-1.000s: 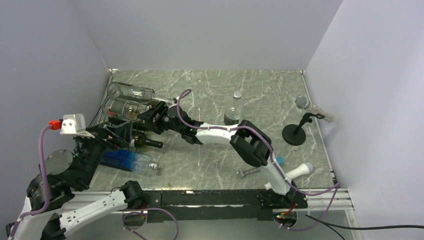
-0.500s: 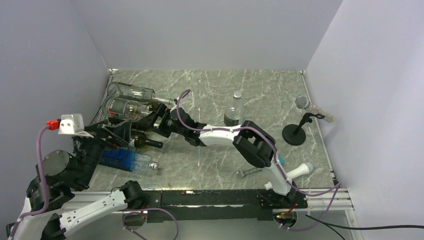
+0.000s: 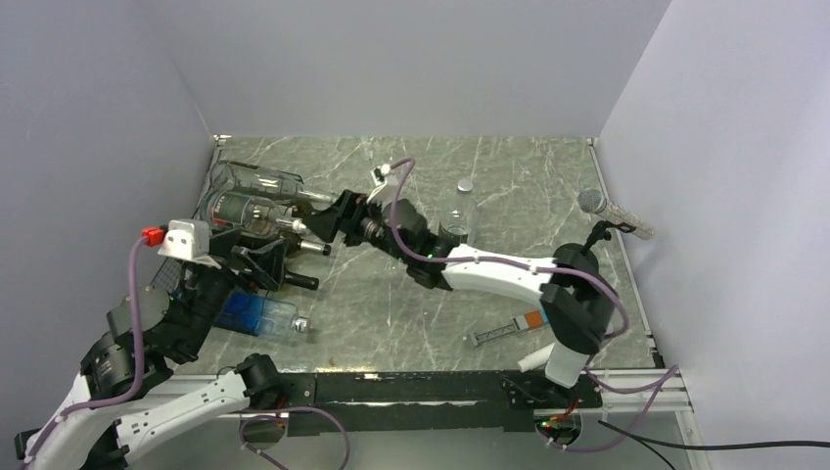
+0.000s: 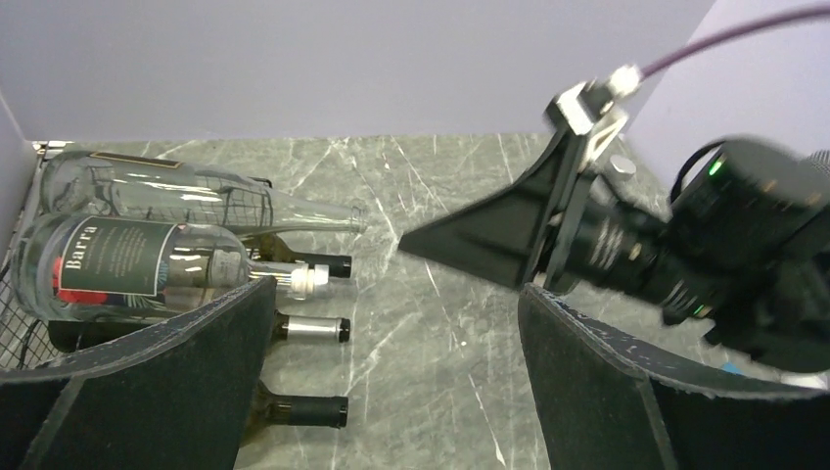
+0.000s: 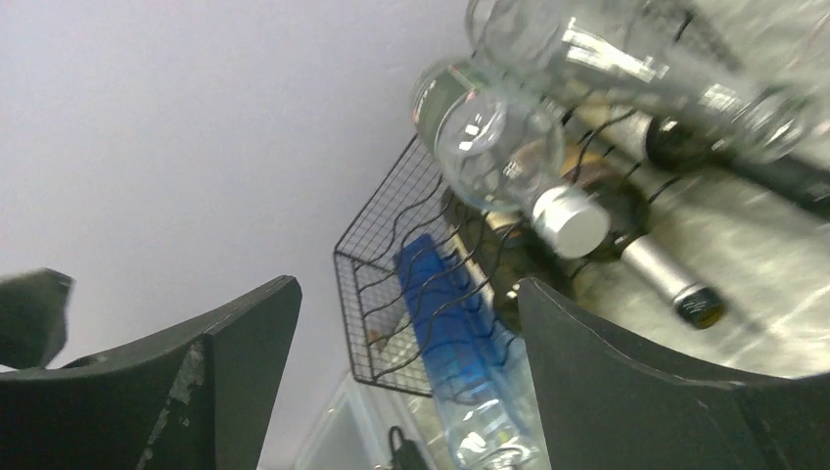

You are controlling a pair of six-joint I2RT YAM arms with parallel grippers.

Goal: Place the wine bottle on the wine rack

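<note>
Left wrist view: the clear glass dark-labelled wine bottle lies on the black wire rack. Probably heavy, slick, breakable; grasp its neck. Both arms' jaws gape empty.

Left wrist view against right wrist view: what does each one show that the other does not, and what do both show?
Only the left wrist view shows the right arm and the Barra lettering. Only the right wrist view shows the blue plastic bottle. Both show the clear wine bottle with its silver cap, lying on its side, and the dark bottle necks beneath it.
</note>
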